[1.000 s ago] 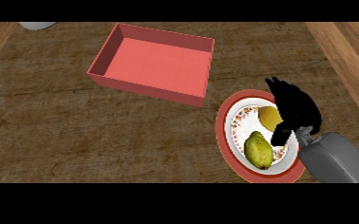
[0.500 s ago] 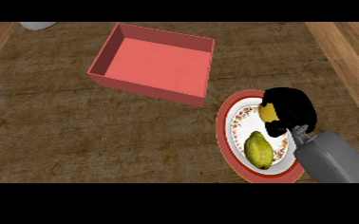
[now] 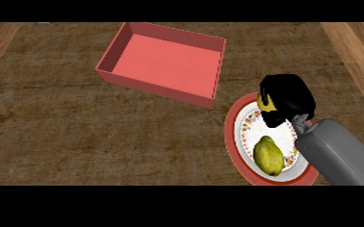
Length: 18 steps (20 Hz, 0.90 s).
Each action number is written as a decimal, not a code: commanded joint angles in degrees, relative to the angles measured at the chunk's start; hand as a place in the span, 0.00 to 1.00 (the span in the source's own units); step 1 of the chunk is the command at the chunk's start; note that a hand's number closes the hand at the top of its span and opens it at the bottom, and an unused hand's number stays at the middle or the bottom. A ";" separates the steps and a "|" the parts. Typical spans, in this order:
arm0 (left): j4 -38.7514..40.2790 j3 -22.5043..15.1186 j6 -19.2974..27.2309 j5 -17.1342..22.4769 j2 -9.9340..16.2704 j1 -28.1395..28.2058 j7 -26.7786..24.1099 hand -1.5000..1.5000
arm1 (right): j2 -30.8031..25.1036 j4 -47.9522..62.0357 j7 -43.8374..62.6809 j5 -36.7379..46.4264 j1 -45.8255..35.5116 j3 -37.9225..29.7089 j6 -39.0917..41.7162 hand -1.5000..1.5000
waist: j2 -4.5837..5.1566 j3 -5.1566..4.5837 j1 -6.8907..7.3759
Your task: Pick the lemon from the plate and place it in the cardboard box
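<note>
My right hand (image 3: pixel 286 97) is curled round the yellow lemon (image 3: pixel 265 104), of which only a small patch shows under the fingers. Hand and lemon are over the far edge of the red-rimmed patterned plate (image 3: pixel 229 126) at the right; I cannot tell whether the lemon still touches the plate. The cardboard box (image 3: pixel 164 63), reddish with low walls and nothing inside, lies to the upper left of the hand, its near corner a short way off. My left hand does not show.
A yellow-green fruit (image 3: pixel 268 155) lies on the near part of the plate, beside my grey forearm (image 3: pixel 334 149). Dark wooden counter (image 3: pixel 85 130) spreads to the left. A lighter wooden strip (image 3: pixel 348 43) runs along the right edge.
The right hand's fingers have curled round the lemon. The hand has shifted slightly away from me and left, toward the plate's far edge and the box.
</note>
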 commanded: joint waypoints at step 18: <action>-9.38 -3.68 -3.62 1.56 -5.20 -16.01 -6.49 0.50 | 4.08 8.35 -38.30 -20.49 -16.64 -12.20 -0.54 1.00 | 0.61 -0.22 0.81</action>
